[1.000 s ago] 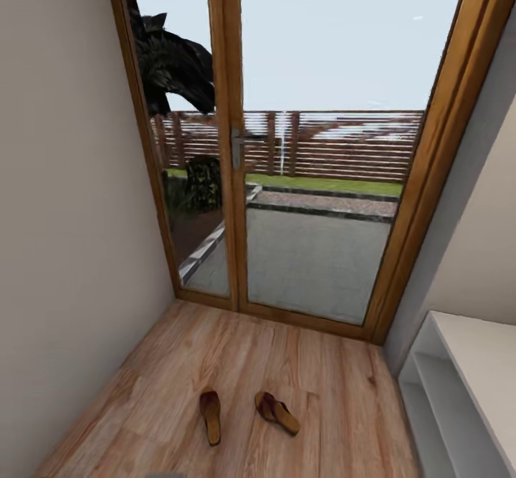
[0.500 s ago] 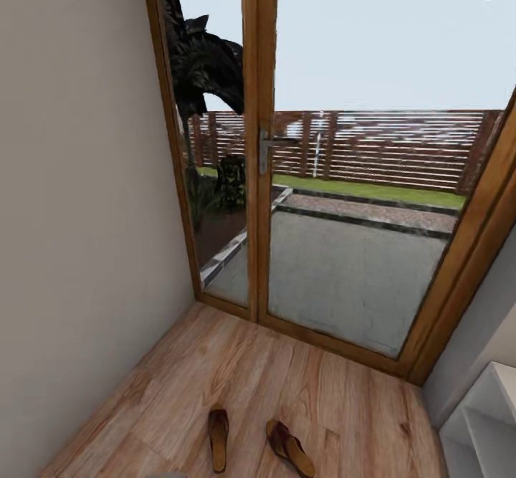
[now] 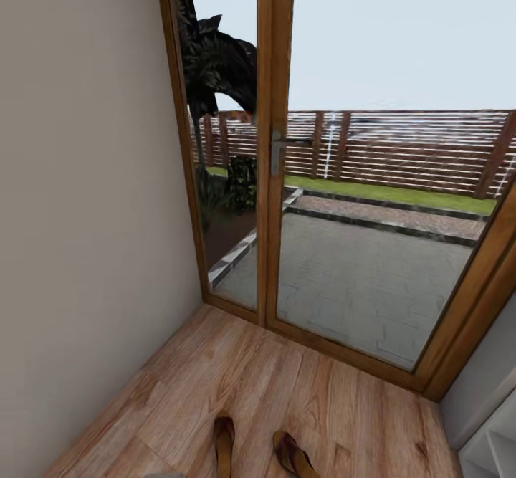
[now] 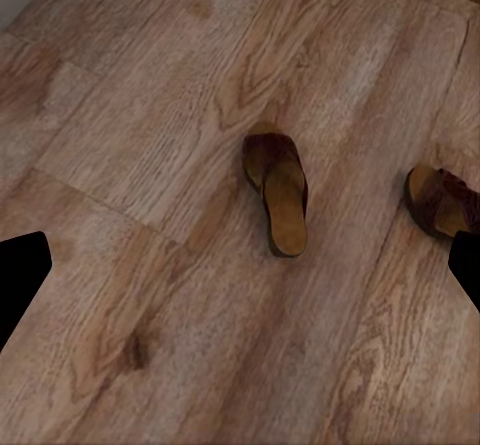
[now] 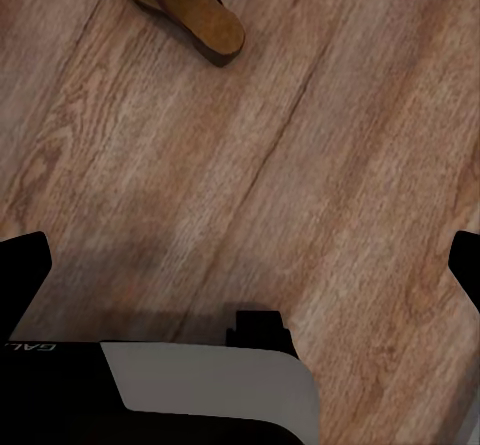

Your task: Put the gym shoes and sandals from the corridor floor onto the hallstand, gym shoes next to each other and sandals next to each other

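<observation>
Two brown sandals [image 4: 276, 191] lie flat, slightly apart, on the corridor floor [image 3: 301, 392] near the glass door [image 3: 373, 234]; we judge them light and flexible, best pinched across the strap, with both our grippers' fingers apart.

Sandal [image 5: 190, 10] on corridor floor [image 5: 330, 165]; tool fingertips apart.

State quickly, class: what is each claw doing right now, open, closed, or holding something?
Left claw: open, holding nothing, above the corridor floor near a sandal.
Right claw: open, holding nothing.
</observation>
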{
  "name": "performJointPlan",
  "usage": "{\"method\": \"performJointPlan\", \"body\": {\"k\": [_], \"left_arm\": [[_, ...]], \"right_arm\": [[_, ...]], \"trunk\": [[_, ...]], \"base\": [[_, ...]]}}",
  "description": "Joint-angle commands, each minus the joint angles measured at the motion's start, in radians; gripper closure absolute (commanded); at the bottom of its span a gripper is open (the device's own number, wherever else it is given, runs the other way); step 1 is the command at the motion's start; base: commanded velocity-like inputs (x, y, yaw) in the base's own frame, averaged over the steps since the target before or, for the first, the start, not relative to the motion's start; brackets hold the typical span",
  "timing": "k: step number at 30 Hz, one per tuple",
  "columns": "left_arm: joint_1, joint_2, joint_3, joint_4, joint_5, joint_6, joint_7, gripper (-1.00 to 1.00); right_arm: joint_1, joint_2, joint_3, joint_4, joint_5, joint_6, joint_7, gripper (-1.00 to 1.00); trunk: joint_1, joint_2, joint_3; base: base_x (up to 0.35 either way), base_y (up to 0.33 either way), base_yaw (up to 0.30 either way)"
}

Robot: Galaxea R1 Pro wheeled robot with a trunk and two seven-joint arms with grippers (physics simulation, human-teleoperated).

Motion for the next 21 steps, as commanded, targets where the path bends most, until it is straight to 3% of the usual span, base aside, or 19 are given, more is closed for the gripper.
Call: {"method": "performJointPlan", "body": {"k": [1,13,16,19,21], "left_arm": [[0.0,0.0,0.0,0.001,0.002,-0.003,0.0,-1.0],[-0.009,0.001,0.003,-0.004,-0.001,0.005,0.004,-1.0],[-0.041,0.0,0.003,-0.007,-0.004,0.023,0.005,-1.0],[-0.135,0.001,0.002,-0.009,-0.006,0.118,0.002,-1.0],[-0.194,0.002,0.002,-0.01,-0.007,0.177,0.0,-1.0]], "right_arm": [[0.0,0.0,0.0,-0.002,0.001,0.0,0.0,-1.0],[0.0,0.001,0.0,-0.015,0.002,0.001,0.002,-1.0],[-0.002,0.0,0.0,-0.026,0.001,0.009,0.003,-1.0],[-0.037,0.001,0.0,-0.037,0.001,0.05,0.002,-1.0],[-0.079,0.001,0.0,-0.066,-0.001,0.148,0.002,-1.0]], "trunk": [[0.0,0.0,-0.001],[0.0,0.0,-0.001],[0.0,0.0,-0.001],[0.0,0.0,-0.001],[0.0,0.0,-0.001]], "base": [[0.004,0.0,0.003],[0.0,0.0,0.0],[0.0,0.0,0.0],[0.0,0.0,0.0],[0.0,0.0,0.0]]}}
